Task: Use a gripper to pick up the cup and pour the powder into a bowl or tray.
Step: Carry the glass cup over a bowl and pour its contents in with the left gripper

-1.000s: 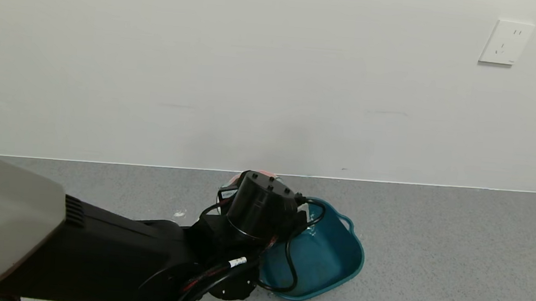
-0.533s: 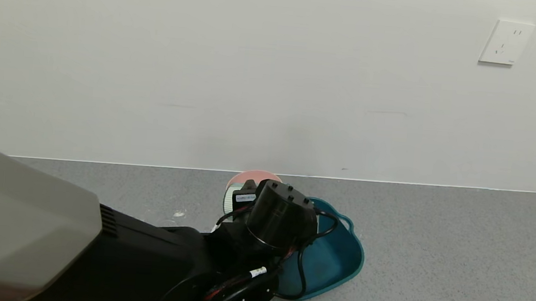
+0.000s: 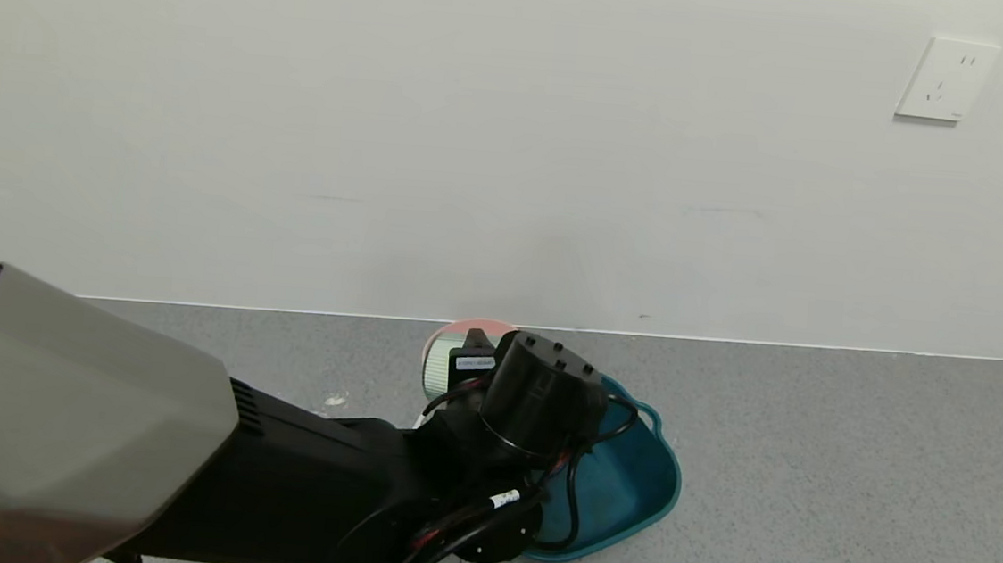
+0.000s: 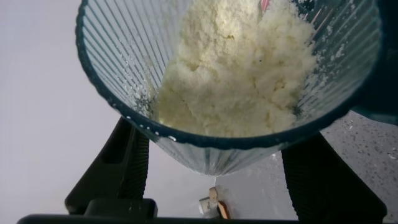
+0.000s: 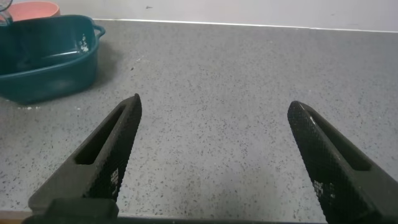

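Observation:
My left gripper [image 4: 217,158] is shut on the cup [image 4: 224,74], a clear ribbed glass, with one black finger on each side of it. The cup is tipped, its mouth turned to the wrist camera. White clumpy powder [image 4: 236,68] lies inside it, heaped up to the rim. In the head view the left wrist [image 3: 537,396] hangs over the back left part of the dark teal basin [image 3: 642,485], and a ribbed part of the cup [image 3: 436,375] shows to its left. My right gripper [image 5: 214,124] is open and empty, well above the grey counter.
A pink bowl [image 3: 471,328] stands behind the basin against the white wall; it also shows in the right wrist view [image 5: 34,9] beyond the basin [image 5: 46,65]. White specks of powder lie on the counter [image 3: 808,485] around the basin.
My left arm has moved right and a little forward with the cup. The wrist now covers more of the basin, and the ribbed cup has come into view beside the pink bowl.

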Robot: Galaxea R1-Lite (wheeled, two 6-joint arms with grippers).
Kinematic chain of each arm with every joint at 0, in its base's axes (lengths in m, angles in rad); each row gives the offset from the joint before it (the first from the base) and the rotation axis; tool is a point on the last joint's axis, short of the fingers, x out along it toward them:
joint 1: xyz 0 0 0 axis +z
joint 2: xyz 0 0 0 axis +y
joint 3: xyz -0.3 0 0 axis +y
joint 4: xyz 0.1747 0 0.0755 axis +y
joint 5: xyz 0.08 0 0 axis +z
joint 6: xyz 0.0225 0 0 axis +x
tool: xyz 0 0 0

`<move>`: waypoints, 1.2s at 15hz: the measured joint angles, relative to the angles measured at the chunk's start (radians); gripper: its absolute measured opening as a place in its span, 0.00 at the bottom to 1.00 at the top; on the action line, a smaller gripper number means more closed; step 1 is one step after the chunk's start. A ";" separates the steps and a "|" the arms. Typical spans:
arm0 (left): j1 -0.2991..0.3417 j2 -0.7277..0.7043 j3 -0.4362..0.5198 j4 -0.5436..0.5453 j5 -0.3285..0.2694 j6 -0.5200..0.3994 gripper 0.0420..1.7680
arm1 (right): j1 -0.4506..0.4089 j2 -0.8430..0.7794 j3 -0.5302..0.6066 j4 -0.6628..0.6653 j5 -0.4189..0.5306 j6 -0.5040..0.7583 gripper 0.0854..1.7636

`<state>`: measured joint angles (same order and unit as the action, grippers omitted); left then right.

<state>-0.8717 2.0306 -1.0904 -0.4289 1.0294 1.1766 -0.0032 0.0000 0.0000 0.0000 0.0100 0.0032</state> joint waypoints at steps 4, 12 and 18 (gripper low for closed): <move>0.000 0.014 -0.019 -0.004 0.001 0.049 0.70 | -0.001 0.000 0.000 0.000 0.000 0.000 0.97; 0.000 0.016 -0.035 -0.009 0.000 0.189 0.70 | 0.000 0.000 0.000 0.000 0.000 0.000 0.97; -0.028 0.018 -0.040 -0.009 0.079 0.259 0.70 | -0.001 0.000 0.000 0.000 0.000 0.000 0.97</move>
<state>-0.9000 2.0485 -1.1304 -0.4381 1.1087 1.4360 -0.0038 0.0000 0.0000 0.0000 0.0100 0.0032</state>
